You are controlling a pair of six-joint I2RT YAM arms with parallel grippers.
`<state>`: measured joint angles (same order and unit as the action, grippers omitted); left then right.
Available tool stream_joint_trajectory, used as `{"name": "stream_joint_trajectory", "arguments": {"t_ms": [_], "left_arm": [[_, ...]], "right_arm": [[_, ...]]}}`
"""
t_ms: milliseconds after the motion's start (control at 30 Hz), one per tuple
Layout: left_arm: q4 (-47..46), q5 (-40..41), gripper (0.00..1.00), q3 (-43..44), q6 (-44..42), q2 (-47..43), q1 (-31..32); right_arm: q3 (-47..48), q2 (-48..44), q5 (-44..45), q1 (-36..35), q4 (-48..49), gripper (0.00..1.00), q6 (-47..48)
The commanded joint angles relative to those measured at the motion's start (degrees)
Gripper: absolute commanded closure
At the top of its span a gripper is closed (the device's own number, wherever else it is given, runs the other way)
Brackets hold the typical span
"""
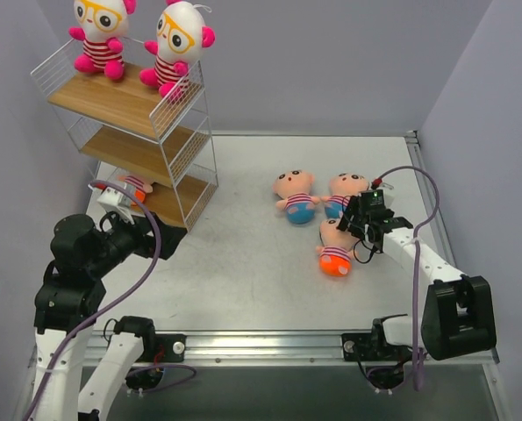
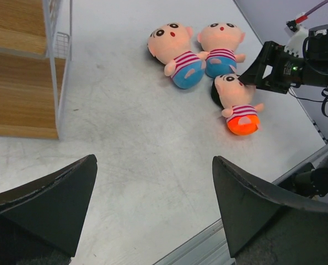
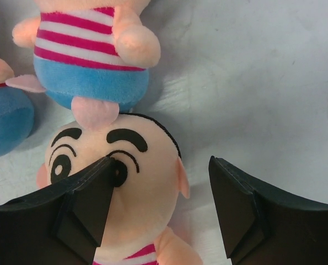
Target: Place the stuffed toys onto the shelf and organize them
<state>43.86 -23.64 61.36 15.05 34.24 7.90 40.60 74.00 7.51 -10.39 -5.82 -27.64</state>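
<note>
The shelf (image 1: 120, 105) stands at the back left. Two white-headed toys (image 1: 98, 35) (image 1: 177, 48) sit on its top tier, and one peach toy (image 1: 136, 186) lies on the bottom tier. Three peach toys lie on the table: two with blue bottoms (image 1: 294, 197) (image 1: 344, 195) and one with an orange bottom (image 1: 335, 250). My right gripper (image 3: 161, 163) is open, one jaw over the orange-bottomed toy's face and the other beside its head (image 3: 97, 143); in the top view it (image 1: 353, 224) hovers over that head. My left gripper (image 2: 154, 160) is open and empty over bare table by the shelf's foot (image 1: 175, 232).
The shelf's lower boards (image 2: 20, 110) fill the left of the left wrist view. A blue-bottomed toy (image 3: 89, 61) touches the top of the orange one's head. The table's metal front rail (image 1: 261, 346) runs between the arm bases. Grey walls close in on three sides.
</note>
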Motion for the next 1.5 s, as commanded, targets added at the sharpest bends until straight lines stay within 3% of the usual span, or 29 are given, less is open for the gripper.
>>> {"name": "stream_joint_trajectory", "arguments": {"t_ms": [0, 167, 300, 400, 500, 533, 633, 733, 1133, 1467], "left_arm": [[-7.0, -5.7, 0.06, -1.9, 3.0, 1.4, 0.4], [-12.4, -5.7, 0.06, -6.1, 8.8, 2.8, 2.7], [-16.0, -0.2, 0.06, -7.7, 11.4, 5.7, 10.7], [-17.8, 7.2, 0.06, -8.4, 12.5, 8.0, 16.4], [-19.7, 13.1, 0.06, -9.0, 14.1, 10.7, 23.1], [-20.3, 14.0, 0.06, -9.2, 14.7, 11.3, 25.2], [-23.7, 17.2, 0.06, -11.3, 18.4, 13.0, 27.8], [-27.0, 20.5, 0.06, -13.0, 22.1, 14.3, 31.1], [-32.3, 38.1, 0.05, -10.6, 28.1, 23.2, 47.3], [-36.3, 39.2, 0.0, -9.1, 28.2, 30.6, 52.3]], "right_arm": [[-4.1, 0.6, -5.9, 0.3, 2.4, 0.31, -2.4], [-7.7, -0.7, -12.0, -1.4, 5.4, 0.28, -4.7], [-9.8, -1.8, -13.8, -4.9, 8.8, 0.29, -7.3], [-10.5, -2.3, -13.7, -8.7, 10.2, 0.34, -9.0], [-11.1, -3.1, -14.4, -10.7, 11.9, 0.5, -11.0], [-11.1, -3.4, -14.5, -11.0, 12.2, 0.63, -11.7], [-10.5, -5.7, -14.5, -12.0, 12.3, 0.85, -12.5], [-9.2, -8.4, -14.2, -12.6, 12.4, 1.0, -14.4], [-4.1, -15.8, -0.7, -19.6, 18.2, 1.0, -32.8], [-4.2, -17.2, 9.4, -29.2, 22.1, 1.0, -44.0]]}}
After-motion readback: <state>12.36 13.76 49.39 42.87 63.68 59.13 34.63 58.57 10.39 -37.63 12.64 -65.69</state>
